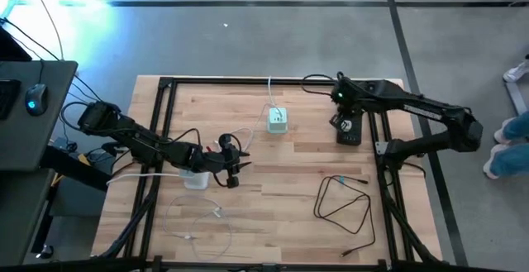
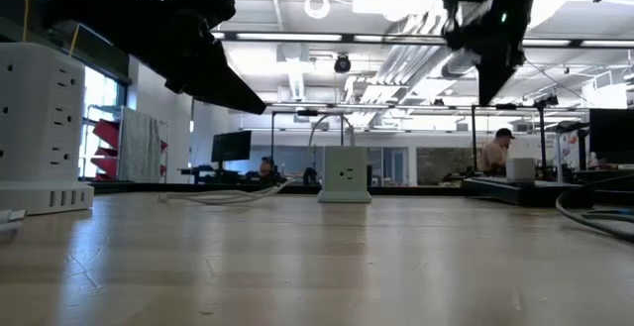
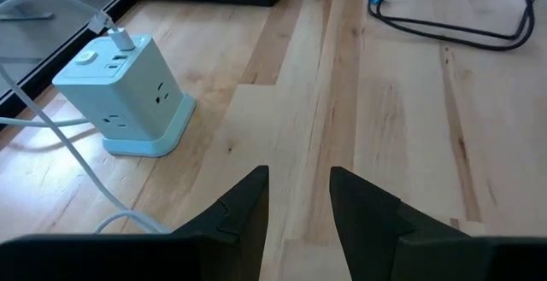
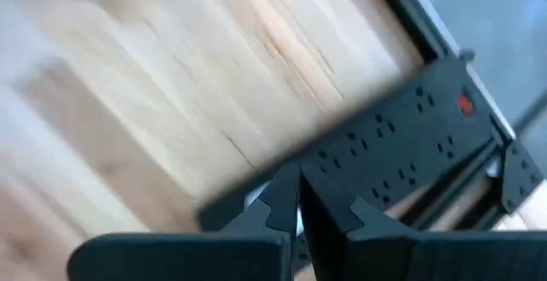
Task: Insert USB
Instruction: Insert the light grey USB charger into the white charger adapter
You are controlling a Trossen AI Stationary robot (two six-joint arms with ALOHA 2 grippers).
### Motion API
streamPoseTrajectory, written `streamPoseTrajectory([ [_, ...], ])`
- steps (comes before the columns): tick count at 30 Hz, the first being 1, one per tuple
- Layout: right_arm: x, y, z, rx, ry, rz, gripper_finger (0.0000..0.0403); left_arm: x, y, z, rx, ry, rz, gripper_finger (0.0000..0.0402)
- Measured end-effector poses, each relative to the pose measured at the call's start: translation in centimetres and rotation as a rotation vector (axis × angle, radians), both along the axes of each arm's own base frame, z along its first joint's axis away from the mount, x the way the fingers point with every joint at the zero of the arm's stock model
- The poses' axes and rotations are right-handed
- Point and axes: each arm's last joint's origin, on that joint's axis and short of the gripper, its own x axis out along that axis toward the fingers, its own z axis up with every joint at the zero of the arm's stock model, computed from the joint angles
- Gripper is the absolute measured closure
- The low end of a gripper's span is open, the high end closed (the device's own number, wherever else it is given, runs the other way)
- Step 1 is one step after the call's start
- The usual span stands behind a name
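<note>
Approach step, we judge: left gripper (image 3: 299,204) slightly spread, empty, near the power cube (image 3: 124,93). Right gripper (image 4: 299,200) pressed together over the black power strip (image 4: 402,136). Next: grasp a USB plug.

no legible text, labels or numbers anywhere

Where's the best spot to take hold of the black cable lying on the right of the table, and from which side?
Grip the black cable just beside its blue band, coming down from above. It lies flat on the table in a loose loop, so only the top is free.
</note>
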Motion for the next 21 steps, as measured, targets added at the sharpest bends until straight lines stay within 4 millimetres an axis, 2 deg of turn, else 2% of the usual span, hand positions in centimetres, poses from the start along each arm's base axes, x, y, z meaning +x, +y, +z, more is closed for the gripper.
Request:
streamPoseTrajectory([
  [7,2.2,7.3,-0.6,-0.011,-0.121,0.083,0.0403,0.0,-0.4,0.1,-0.003,-0.010,-0.015,0.0298],
  [15,4.8,15.3,-2.0,0.062,-0.320,0.178,0.0403,0.0,-0.6,0.6,-0.027,-0.033,-0.013,0.0298],
  [21,7.3,19.1,-4.2,-0.008,-0.402,0.261,0.0403,1.4,-1.3,3.0,0.020,-0.046,-0.055,0.0298],
])
